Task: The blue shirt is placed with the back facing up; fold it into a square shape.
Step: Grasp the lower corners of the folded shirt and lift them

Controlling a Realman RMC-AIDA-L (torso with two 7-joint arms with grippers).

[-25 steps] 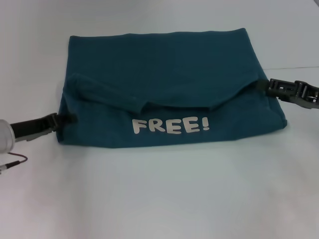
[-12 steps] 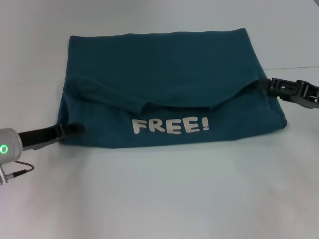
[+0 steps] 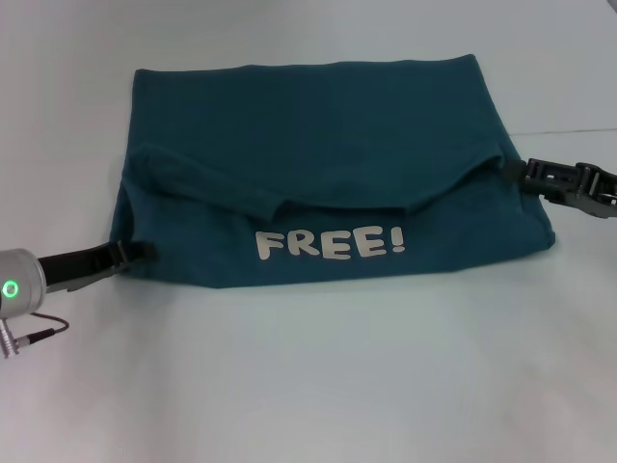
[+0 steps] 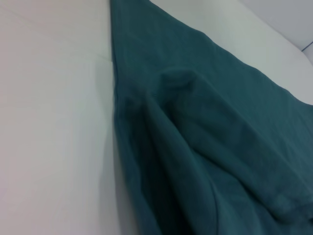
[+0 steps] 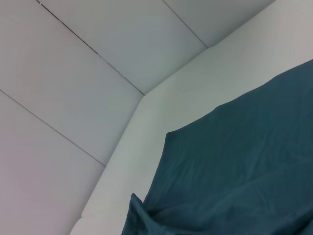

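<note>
Blue shirt spread on the white desk, already folded into a wide, roughly rectangular block – far edge straight, near part doubled over with a loose flap running across the middle. White lettering "FREE!" showing on the near layer, right way up in the head view.

Left claw low at the shirt's near left corner, tips touching the fabric edge there; whether gripping cloth or merely pressed against it cannot be told. Silver wrist with a green light trailing off toward the left edge, thin cable beneath it.

Right claw at the shirt's right side, tips meeting the edge where the folded flap ends – open or closed cannot be told either.

Left wrist view: bunched teal folds against white desk. Right wrist view: shirt corner lying flat, pale wall panels beyond.
</note>
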